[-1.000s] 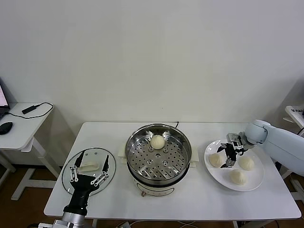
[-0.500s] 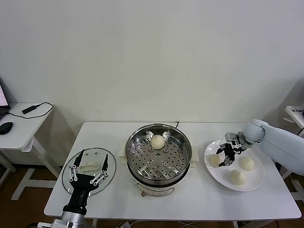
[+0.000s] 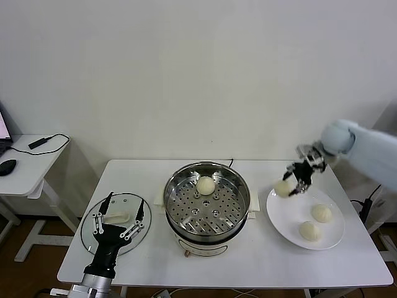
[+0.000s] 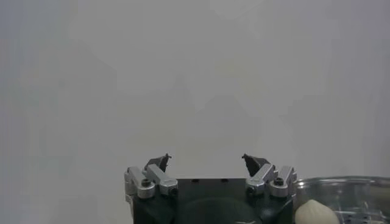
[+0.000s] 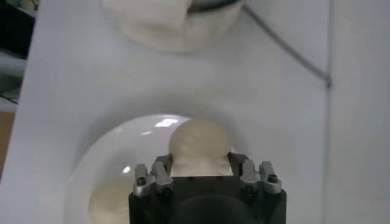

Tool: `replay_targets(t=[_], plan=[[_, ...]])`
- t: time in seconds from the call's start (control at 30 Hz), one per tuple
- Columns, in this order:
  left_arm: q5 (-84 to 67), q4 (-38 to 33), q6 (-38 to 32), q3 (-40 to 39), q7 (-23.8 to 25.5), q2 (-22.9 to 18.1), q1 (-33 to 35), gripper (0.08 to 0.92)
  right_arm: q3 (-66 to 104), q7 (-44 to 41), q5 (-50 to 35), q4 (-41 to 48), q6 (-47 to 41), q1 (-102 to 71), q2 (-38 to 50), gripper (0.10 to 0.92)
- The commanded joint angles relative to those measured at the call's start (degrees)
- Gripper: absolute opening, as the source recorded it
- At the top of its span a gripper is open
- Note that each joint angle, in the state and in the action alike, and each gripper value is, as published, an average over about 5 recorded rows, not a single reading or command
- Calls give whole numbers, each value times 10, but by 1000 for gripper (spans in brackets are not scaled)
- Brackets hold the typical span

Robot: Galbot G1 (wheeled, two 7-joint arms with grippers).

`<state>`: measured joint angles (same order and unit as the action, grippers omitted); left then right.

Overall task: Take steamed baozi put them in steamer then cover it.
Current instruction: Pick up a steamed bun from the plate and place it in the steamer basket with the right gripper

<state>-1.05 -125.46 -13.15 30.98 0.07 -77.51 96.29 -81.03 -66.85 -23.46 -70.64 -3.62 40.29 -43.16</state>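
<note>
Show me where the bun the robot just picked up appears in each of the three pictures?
Head view: the lifted bun hangs in the right tool, above the white plate's near-steamer edge.
Left wrist view: not in it; the bun there sits in the steamer.
Right wrist view: it shows between the tool's fingers, over the plate.
Shared landmark: the white plate in the head and right wrist views.

Plain white wall [image 3: 198, 74] — small side desk [image 3: 25, 164]
</note>
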Motion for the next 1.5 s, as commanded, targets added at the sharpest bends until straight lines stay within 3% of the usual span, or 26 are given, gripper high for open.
replay_targets(t=[0.03, 0.33, 0.53, 0.9, 1.5], plan=[[-10, 5, 5, 4, -3, 1, -12, 823, -112, -22, -121, -107, -34, 220, -86, 661], [-25, 3, 11, 4, -9, 0, -26, 823, -129, 80, -237, -152, -120, 189, -215, 662], [-38, 8, 17, 4, -14, -1, -40, 823, -150, 136, -245, -141, -146, 126, -265, 662], [-47, 20, 25, 11, -21, 0, -58, 823, -146, 195, -257, -104, -163, 45, -304, 662], [-47, 27, 21, 12, -20, 0, -56, 823, -151, 222, -275, -87, -182, 32, -342, 661]])
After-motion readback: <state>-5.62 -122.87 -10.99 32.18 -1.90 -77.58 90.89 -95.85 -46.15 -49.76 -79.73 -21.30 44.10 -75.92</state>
